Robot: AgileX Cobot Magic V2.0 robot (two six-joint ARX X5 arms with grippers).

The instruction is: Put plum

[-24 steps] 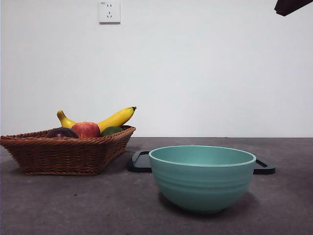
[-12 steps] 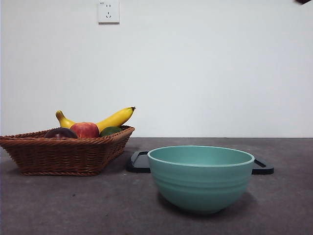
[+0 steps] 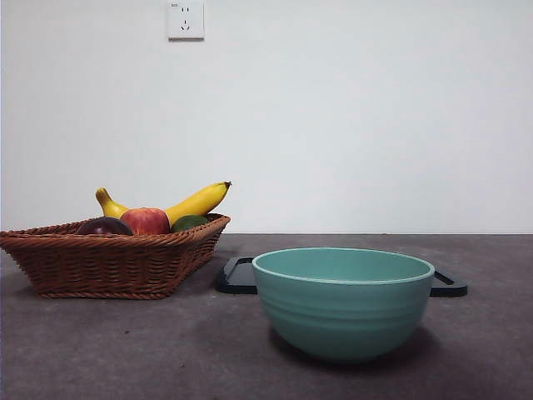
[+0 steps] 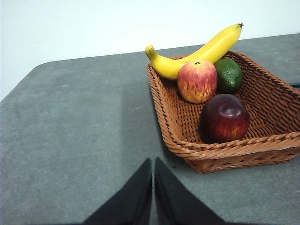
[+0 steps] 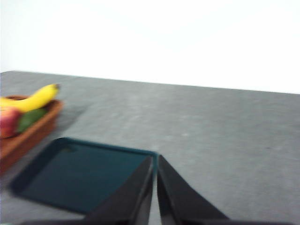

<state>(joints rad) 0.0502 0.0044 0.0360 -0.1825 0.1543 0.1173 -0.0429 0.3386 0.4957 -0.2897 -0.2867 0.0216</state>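
Plum [image 4: 225,118] sits in the wicker basket [image 4: 225,150] at the corner nearest my left gripper [image 4: 153,168], just beside the red apple [image 4: 197,81], with a green fruit [image 4: 228,74] and a banana [image 4: 201,51] along the far side. My left jaws are pressed together, empty, held above bare table [image 4: 70,131] short of the basket. My right gripper [image 5: 155,166] (view blurred) is likewise closed on nothing, high up and short of the dark tray [image 5: 79,173] behind the teal bowl [image 3: 343,300].

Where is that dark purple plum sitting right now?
The plum lies in the wicker basket at the left of the front view, in its near part, next to the red apple and the green fruit.
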